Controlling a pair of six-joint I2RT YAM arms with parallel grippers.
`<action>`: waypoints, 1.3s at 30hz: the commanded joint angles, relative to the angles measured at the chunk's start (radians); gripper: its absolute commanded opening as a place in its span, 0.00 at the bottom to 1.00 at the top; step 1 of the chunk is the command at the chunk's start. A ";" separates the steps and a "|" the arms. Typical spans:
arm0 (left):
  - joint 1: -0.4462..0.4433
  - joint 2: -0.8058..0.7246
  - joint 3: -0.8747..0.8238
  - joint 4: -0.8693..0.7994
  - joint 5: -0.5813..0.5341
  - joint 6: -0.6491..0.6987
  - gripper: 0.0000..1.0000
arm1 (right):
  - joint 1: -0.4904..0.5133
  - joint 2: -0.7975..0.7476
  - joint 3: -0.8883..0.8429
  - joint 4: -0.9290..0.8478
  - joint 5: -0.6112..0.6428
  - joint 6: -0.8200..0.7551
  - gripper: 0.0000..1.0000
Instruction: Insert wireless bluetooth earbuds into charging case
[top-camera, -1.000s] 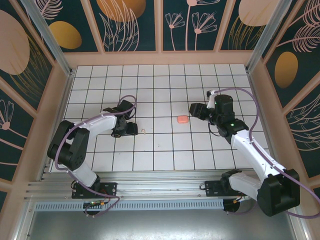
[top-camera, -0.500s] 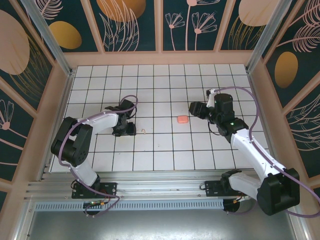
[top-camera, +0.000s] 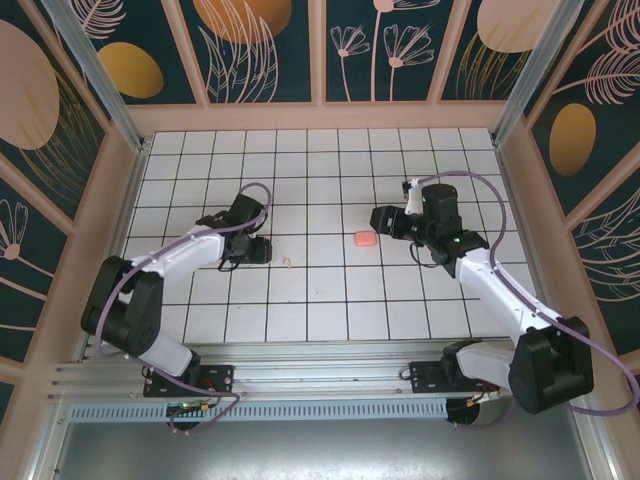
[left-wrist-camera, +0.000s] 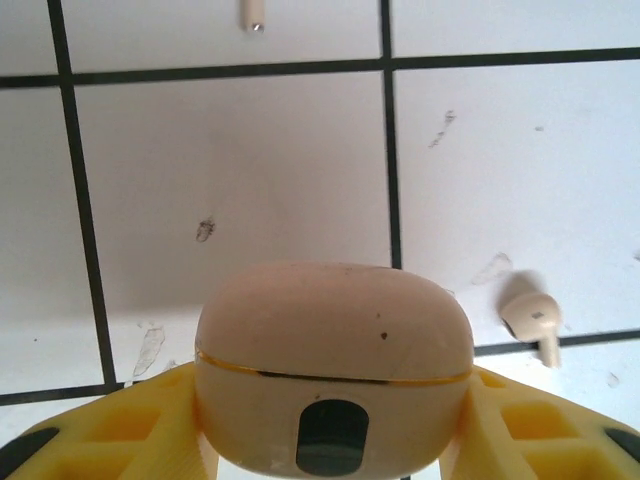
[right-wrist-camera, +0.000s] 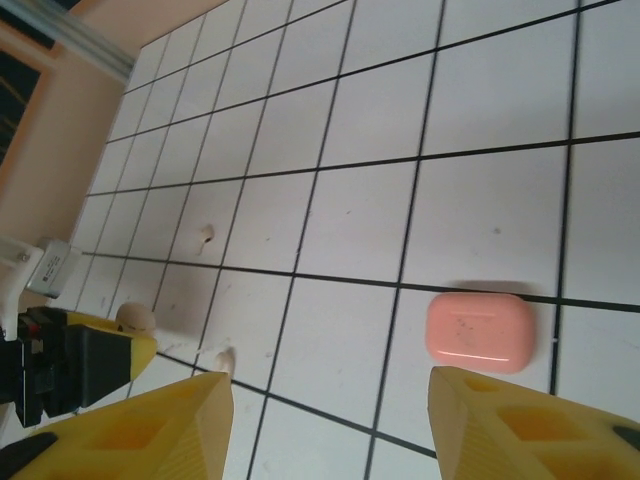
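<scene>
Over the last second the left arm has stretched out flatter and the left gripper (top-camera: 256, 250) has drawn in on the beige case (left-wrist-camera: 335, 345), while the right gripper (right-wrist-camera: 330, 390) has edged a little toward the pink case (right-wrist-camera: 480, 332). One beige earbud (left-wrist-camera: 532, 318) lies loose on a tile just beside the beige case, stem down in the left wrist view, and the stem of a second earbud (left-wrist-camera: 252, 14) pokes in at the top edge, further off. I cannot find any pink earbuds. The beige case sits lid shut between the yellow fingers (left-wrist-camera: 120, 420), which appear to press on both its sides, so I take it as gripped; whether it is off the tiled table (top-camera: 330, 310) I cannot tell. The right gripper stands open with nothing in it, the shut pink case lying on the tiles just ahead of its fingers. The step in hand looks like securing the beige case. Next, I judge, the lid must be flipped open, likely by the free gripper, before the tiny nearby earbud can be pinched by its stem and seated
</scene>
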 joint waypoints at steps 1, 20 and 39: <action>0.005 -0.087 -0.052 0.088 0.060 0.111 0.37 | 0.010 0.038 0.034 0.088 -0.148 0.019 0.54; 0.001 -0.440 -0.235 0.280 0.354 0.472 0.37 | 0.221 0.413 0.319 0.103 -0.507 0.000 0.49; -0.005 -0.561 -0.276 0.310 0.365 0.552 0.36 | 0.382 0.563 0.535 -0.021 -0.563 -0.030 0.50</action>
